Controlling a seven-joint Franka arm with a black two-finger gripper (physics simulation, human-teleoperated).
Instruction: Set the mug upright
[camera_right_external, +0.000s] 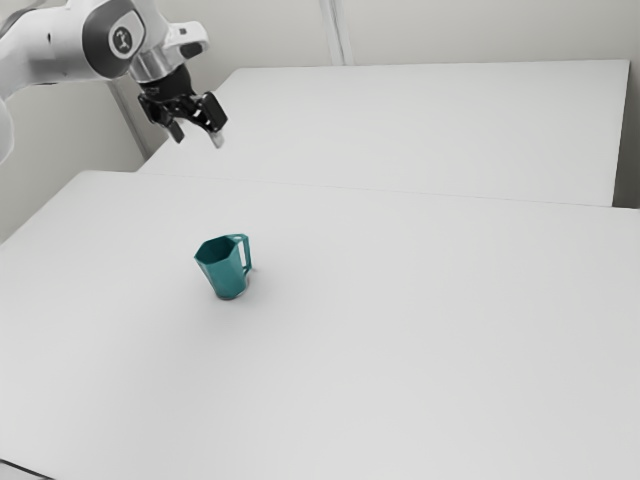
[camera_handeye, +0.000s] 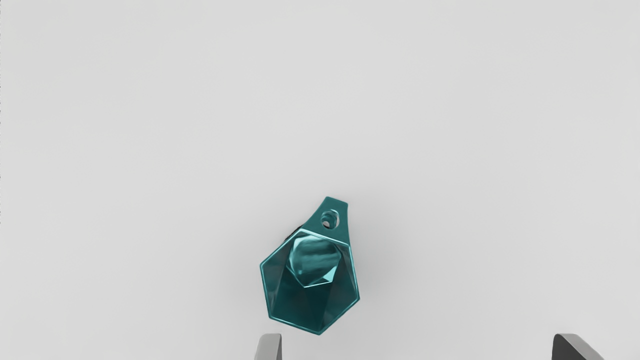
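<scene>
Apparently upright: a teal mug on a white table, with an open gripper raised above and well apart from it.

At the exterior view's upper left, a white arm reaches in, ending in the black gripper. Its two fingers stand wide, with nothing between them. Since the mug seems to rest on its base, mouth up, the step in hand is judged to be clearing away, and the task looks all but done. To do that well, the arm should draw back slowly at this height or higher, leaving the fingers wide and not sweeping low across the table, where a fingertip could catch the rim or handle and tip the mug over. If a final check showed a lean, a light, level squeeze on the body would serve better than a push.

Farther toward the exterior view's right, and lower, is the mug, untouched. The wrist view looks down into its angular mouth: it sits off the centre of the gap, closer to one finger than the other, its handle pointing away from the fingers.
</scene>
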